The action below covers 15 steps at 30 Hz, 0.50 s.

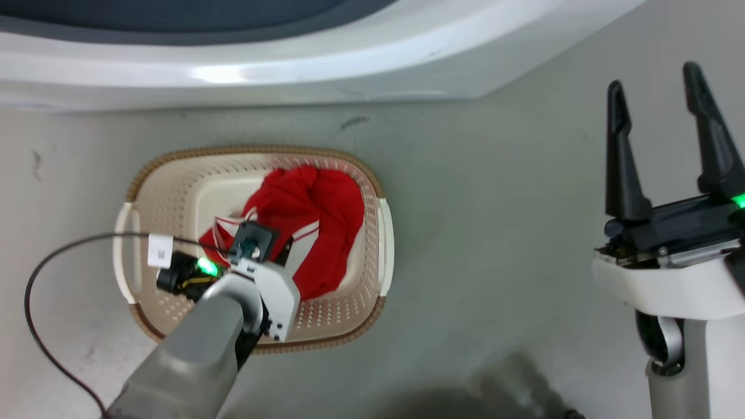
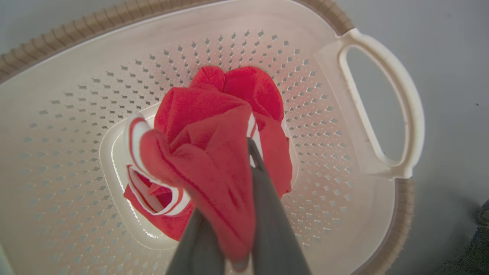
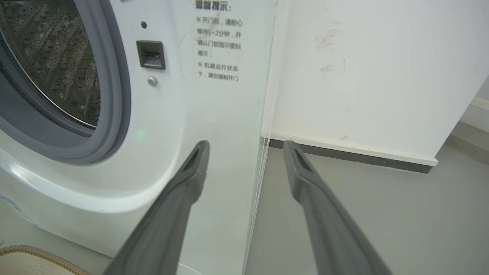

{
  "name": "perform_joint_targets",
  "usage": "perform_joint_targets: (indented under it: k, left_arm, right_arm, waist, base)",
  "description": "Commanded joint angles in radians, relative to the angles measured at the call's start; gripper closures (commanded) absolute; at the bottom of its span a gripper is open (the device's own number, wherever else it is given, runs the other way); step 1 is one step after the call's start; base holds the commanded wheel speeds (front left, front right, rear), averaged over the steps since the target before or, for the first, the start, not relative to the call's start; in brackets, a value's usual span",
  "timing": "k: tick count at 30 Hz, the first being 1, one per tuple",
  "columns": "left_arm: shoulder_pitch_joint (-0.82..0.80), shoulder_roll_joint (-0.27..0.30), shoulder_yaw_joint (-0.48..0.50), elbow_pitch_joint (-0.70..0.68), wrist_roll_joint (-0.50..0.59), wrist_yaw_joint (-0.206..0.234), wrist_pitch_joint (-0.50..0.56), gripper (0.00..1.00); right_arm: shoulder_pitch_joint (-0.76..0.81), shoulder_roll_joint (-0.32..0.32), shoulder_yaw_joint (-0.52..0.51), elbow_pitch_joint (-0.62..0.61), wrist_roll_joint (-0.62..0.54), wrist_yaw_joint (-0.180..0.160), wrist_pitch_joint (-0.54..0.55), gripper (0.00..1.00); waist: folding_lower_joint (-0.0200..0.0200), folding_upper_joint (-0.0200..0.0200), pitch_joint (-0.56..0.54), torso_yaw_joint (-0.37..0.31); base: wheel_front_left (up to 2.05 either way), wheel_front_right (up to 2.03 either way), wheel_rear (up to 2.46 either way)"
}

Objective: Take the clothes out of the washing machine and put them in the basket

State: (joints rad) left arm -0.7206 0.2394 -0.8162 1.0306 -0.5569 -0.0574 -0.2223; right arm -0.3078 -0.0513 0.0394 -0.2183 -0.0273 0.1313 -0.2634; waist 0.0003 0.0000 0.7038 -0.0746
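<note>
The cream basket [image 1: 361, 314] with a brown rim stands on the grey floor in front of the white washing machine [image 1: 291, 64]. The red clothes [image 1: 326, 203] lie bunched in it, white stripes and trim showing on one piece [image 1: 302, 233]. My left gripper [image 2: 233, 152] reaches down into the basket [image 2: 366, 214] and is shut on a fold of the red clothes [image 2: 206, 168]; one fingertip is hidden by the fabric. Off to the right, my right gripper [image 1: 663, 116] hangs open and holds nothing. Its wrist view faces the washing machine [image 3: 160, 114] and its steel drum [image 3: 49, 57].
A black cable [image 1: 35, 326] loops over the floor left of the basket. A white wall with a dark baseboard [image 3: 363, 152] stands right of the machine. The basket's handles are at its left and right ends. Bare grey floor [image 1: 495, 233] lies between basket and right arm.
</note>
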Motion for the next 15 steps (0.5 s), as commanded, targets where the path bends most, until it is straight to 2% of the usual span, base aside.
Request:
perform_joint_targets:
  k: [1,7,14,15]
  left_arm:
    - [-0.041,-0.015,-0.007,0.033,0.007,-0.009,0.002,1.00]
    - [-0.135,-0.061,-0.017,0.183,0.003,-0.026,0.041,1.00]
    - [-0.170,-0.087,-0.017,0.237,-0.011,-0.025,0.065,1.00]
    - [-0.169,-0.090,-0.015,0.241,-0.014,-0.025,0.063,0.56]
  right_arm:
    - [-0.022,0.002,-0.007,-0.009,0.005,-0.001,-0.002,0.00]
    - [-0.054,0.002,-0.023,-0.020,0.002,-0.001,-0.002,0.00]
    - [-0.071,0.002,-0.026,-0.017,0.001,-0.001,-0.002,0.00]
    - [-0.073,0.002,-0.026,-0.015,0.001,-0.001,-0.002,0.00]
  waist:
    - [-0.0003,0.0000,0.070,-0.017]
    - [-0.0003,0.0000,0.142,-0.013]
    - [-0.0003,0.0000,0.176,-0.010]
    - [-0.0003,0.0000,0.173,-0.009]
  base:
    - [0.00,0.00,0.00]
    - [0.00,0.00,0.00]
    - [0.00,0.00,0.00]
    - [0.00,0.00,0.00]
